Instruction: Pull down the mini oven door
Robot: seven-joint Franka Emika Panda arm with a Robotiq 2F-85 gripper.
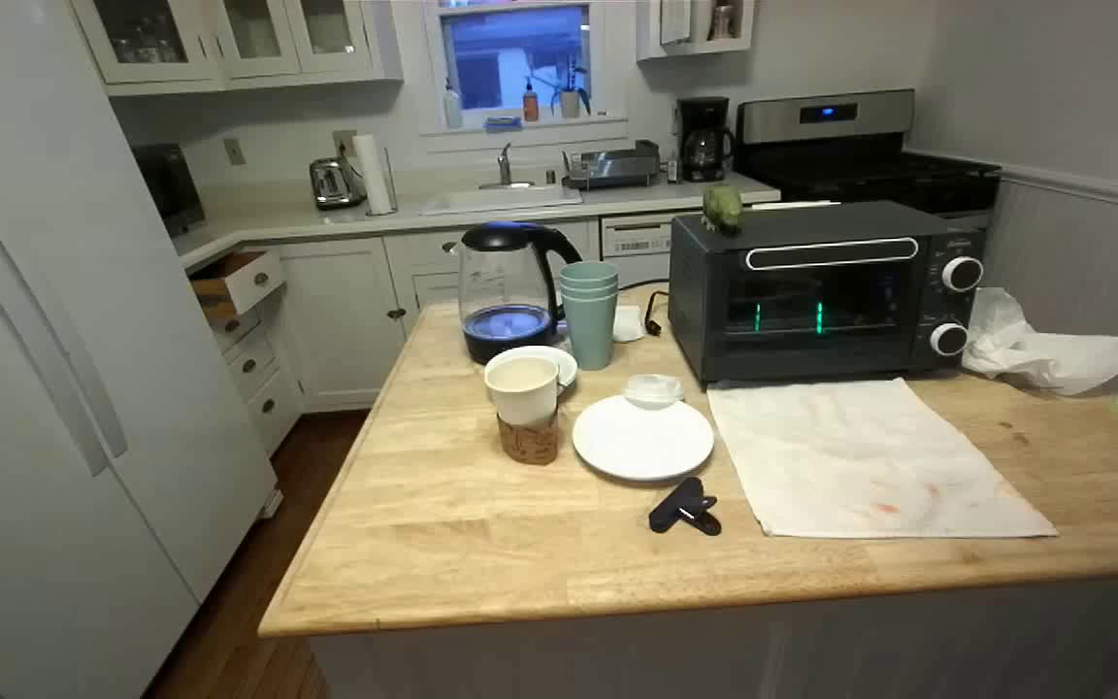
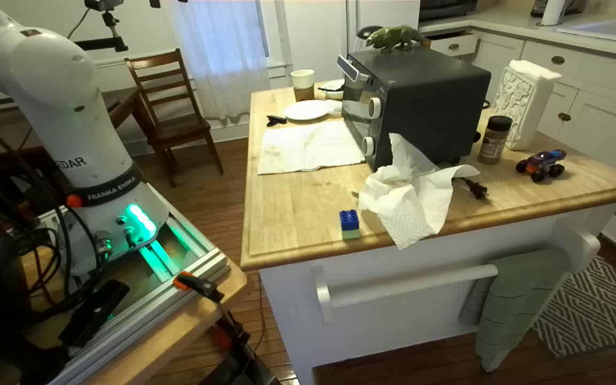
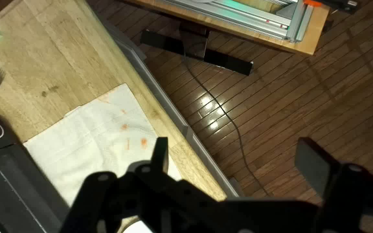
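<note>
The mini oven [image 1: 840, 223] is a black box on the wooden island; it also shows in an exterior view [image 2: 431, 107]. Its door [image 1: 811, 311] is dark glass and stands upright, shut. A bar handle [image 1: 831, 254] runs along the door's top edge, with green reflections on the glass below. Two silver knobs sit to the right of the door. In the wrist view part of the oven [image 3: 11, 181] shows at lower left. My gripper [image 3: 233, 145] is wide open and empty, in view over the island's edge and floor, apart from the oven. Neither exterior view clearly shows it.
A white cloth [image 1: 870, 466] lies in front of the oven. A green toy dinosaur [image 1: 722, 207] stands on top. A plate [image 1: 643, 437], paper cup [image 1: 525, 408], teal cups [image 1: 589, 316] and kettle [image 1: 510, 291] stand left. Crumpled paper towel [image 2: 409, 198] and toy bricks [image 2: 349, 223] lie right.
</note>
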